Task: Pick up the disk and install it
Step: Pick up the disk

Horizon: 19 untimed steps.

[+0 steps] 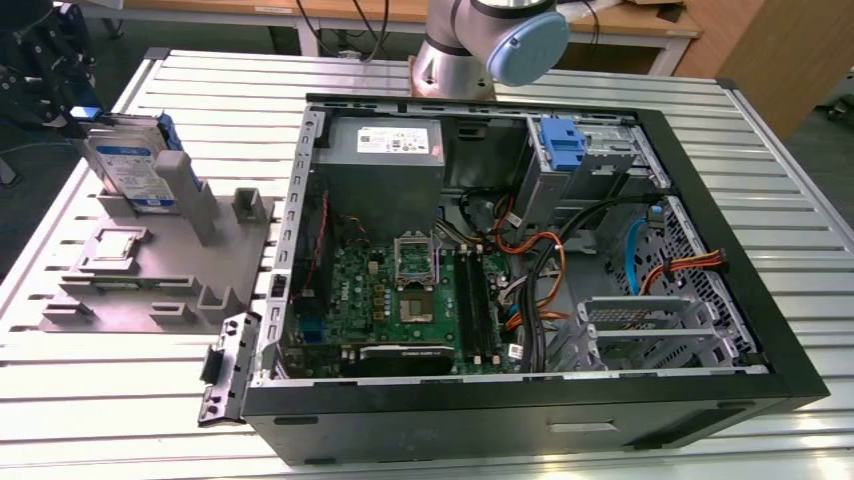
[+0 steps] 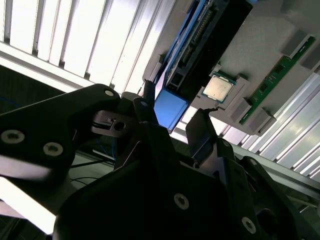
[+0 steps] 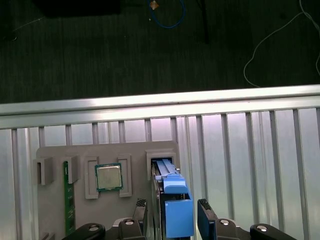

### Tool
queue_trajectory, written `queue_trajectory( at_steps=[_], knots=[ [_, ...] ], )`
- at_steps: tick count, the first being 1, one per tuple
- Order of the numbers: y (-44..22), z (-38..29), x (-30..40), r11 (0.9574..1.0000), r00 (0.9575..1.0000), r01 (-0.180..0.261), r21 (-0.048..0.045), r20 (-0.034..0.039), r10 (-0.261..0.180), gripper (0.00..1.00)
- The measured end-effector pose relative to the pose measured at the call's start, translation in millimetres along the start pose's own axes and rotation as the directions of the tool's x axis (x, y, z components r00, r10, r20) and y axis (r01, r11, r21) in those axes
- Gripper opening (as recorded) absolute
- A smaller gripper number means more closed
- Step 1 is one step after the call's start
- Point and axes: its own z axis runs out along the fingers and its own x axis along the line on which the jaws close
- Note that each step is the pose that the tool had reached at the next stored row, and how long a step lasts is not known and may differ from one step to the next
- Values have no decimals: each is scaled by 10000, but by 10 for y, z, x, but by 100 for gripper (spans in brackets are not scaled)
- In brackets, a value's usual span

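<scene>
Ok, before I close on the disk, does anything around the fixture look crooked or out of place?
Nothing stands out. The disk stands upright in its slot in the grey fixture, the processor chip lies flat in its pocket, and the open hand straddles the disk, one finger on each side.

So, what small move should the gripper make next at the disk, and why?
Probably close the gripper. In the first wrist view its open fingers stand on either side of the disk, which sits upright in the grey fixture block, not lifted yet.
</scene>
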Motion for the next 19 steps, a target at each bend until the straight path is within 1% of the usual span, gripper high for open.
queue_trajectory(
  at_steps=[2, 3, 5, 6, 9, 12, 13, 14, 17, 19],
  knots=[
    [-1, 2, 0, 10000, 10000, -1, -21, 0, 1, 52],
    [-1, 2, 0, 10000, 10000, -4, -84, -5, 4, 52],
    [-1, 2, 0, 9995, 10000, -19, -300, -26, 18, 52],
    [-2, 4, 0, 9994, 10000, -24, -359, -30, 22, 52],
    [-2, 9, 0, 9994, 10000, -21, -353, -31, 20, 52],
    [-3, 18, 2, 9997, 10000, 50, -235, -21, -51, 52],
    [-4, 26, 2, 9997, 10000, 72, -221, -18, -72, 52],
    [-4, 35, 2, 9997, 10000, 84, -223, -16, -84, 52],
    [-3, 74, 4, 9997, 10000, 95, -229, 31, -94, 52],
    [-4, 101, 6, 9997, 9999, 96, -230, 36, -95, 52]
  ],
)
